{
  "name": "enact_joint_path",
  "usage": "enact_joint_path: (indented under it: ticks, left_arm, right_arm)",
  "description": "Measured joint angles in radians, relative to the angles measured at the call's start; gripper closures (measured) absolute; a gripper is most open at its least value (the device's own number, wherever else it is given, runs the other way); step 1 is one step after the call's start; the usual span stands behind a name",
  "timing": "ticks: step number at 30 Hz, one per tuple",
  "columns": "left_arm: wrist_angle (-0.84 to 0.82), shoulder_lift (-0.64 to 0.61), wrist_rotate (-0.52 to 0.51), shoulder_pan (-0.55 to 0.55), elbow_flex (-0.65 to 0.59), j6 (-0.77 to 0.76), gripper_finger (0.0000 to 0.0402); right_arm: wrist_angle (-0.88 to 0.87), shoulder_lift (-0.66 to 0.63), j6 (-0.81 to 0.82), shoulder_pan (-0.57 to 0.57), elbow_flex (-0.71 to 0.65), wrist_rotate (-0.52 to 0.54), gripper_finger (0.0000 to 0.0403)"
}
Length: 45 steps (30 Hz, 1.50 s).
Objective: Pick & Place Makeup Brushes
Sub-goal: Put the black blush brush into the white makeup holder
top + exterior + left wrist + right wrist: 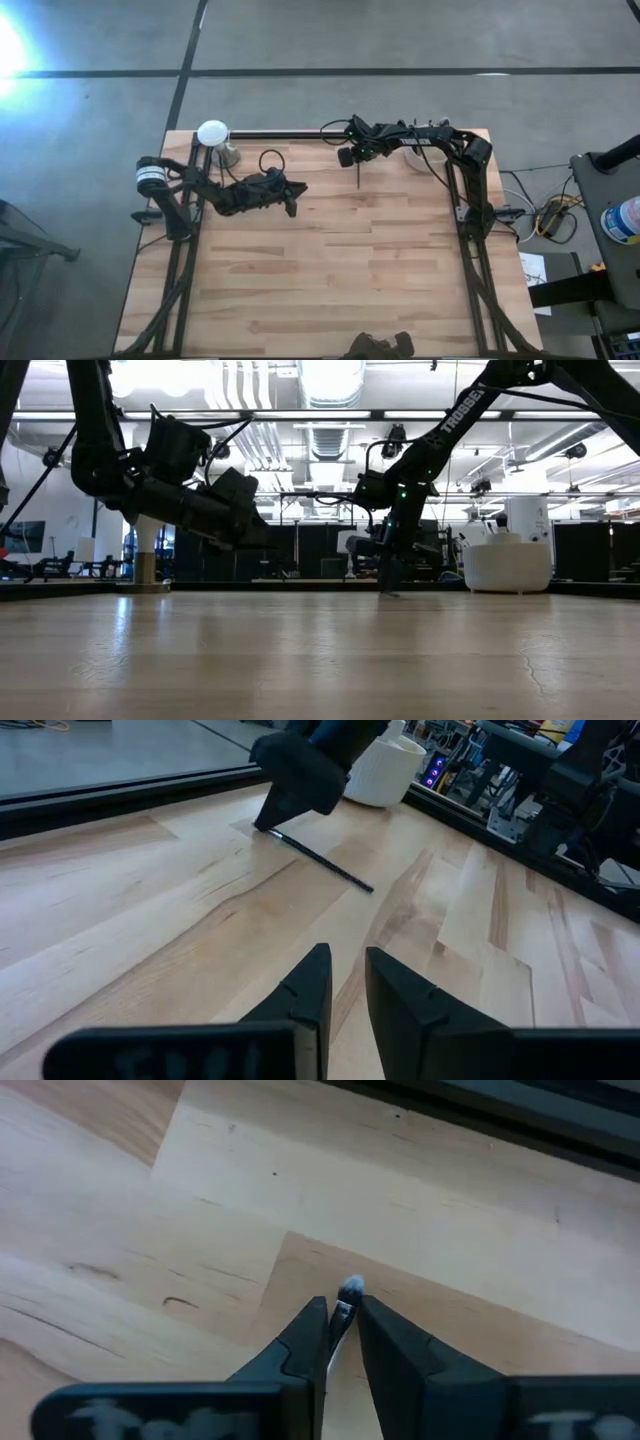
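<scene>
One makeup brush (pixel 325 863), thin and dark-handled with a silvery ferrule and a small pale tip (pixel 350 1288), is in my right gripper (pixel 343 1320) near the table's far edge (pixel 352 160). The handle runs from it toward the near side (pixel 357 178). My left gripper (pixel 346 982) hovers left of centre (pixel 290 203), above bare wood. Its fingers are narrowly apart with nothing between them. Other brushes can be made out in the white tub. My right gripper pinches the brush between its two fingers at the ferrule end (pixel 342 1312), with the pale tip poking out just past the fingertips. The fingers come slanting down from the far side (pixel 388 575). The long handle trails away low over the wood, its free end (pixel 370 887) at the table surface.
A white tub (pixel 505 565) (pixel 385 770) stands by the far edge under the right arm. A white round thing on a stand (pixel 212 134) is at the far left corner. A dark heap (pixel 380 346) lies at the near edge. Bare wood (pixel 340 270) fills the middle.
</scene>
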Motion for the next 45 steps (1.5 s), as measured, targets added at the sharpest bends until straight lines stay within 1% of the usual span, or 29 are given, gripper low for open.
enact_joint_path:
  ticks: [6,11,15,20,25,28,30,33,34,36,39,42,45]
  left_arm:
    - [0.0,0.0,0.005,0.001,0.0,-0.003,0.0344]
    - [0.0,0.0,0.004,0.001,0.0,-0.003,0.0344]
    - [0.007,0.0,0.004,0.002,-0.007,-0.004,0.0344]
    - [0.021,0.0,0.004,0.003,-0.011,-0.004,0.0344]
    - [0.042,0.0,0.026,0.003,-0.011,-0.006,0.0344]
    - [0.08,0.0,0.068,0.003,-0.011,-0.02,0.0344]
    - [0.108,0.0,0.113,0.003,-0.011,-0.021,0.0344]
    - [0.152,0.0,0.237,0.001,-0.003,-0.023,0.0345]
    - [0.163,0.0,0.268,-0.003,0.004,-0.024,0.0345]
    - [0.176,0.0,0.276,-0.017,0.019,-0.033,0.0346]
    - [0.17,0.0,0.239,-0.045,0.055,-0.05,0.0346]
    - [0.159,0.0,0.217,-0.078,0.103,-0.053,0.0346]
    - [0.159,0.0,0.217,-0.108,0.153,-0.043,0.0346]
  right_arm:
    - [-0.042,-0.022,-0.06,0.003,-0.004,-0.006,0.0374]
    - [-0.086,-0.053,-0.109,0.033,-0.011,-0.008,0.0391]
    - [-0.074,-0.125,-0.127,0.068,-0.044,0.02,0.0394]
    - [-0.017,-0.268,-0.138,0.117,-0.147,0.048,0.0394]
    - [0.174,-0.458,-0.145,0.175,-0.316,0.05,0.0394]
    - [0.326,-0.57,-0.146,0.218,-0.431,0.052,0.0394]
    - [0.435,-0.637,-0.147,0.248,-0.508,0.052,0.0394]
    - [0.61,-0.711,-0.15,0.295,-0.613,0.052,0.0394]
    - [0.678,-0.729,-0.151,0.312,-0.645,0.052,0.0394]
    - [0.818,-0.758,-0.162,0.346,-0.704,0.051,0.0394]
    - [1.018,-0.771,-0.18,0.395,-0.773,0.049,0.0394]
    - [1.164,-0.771,-0.195,0.432,-0.818,0.048,0.0394]
    - [1.259,-0.76,-0.201,0.463,-0.834,0.048,0.0394]
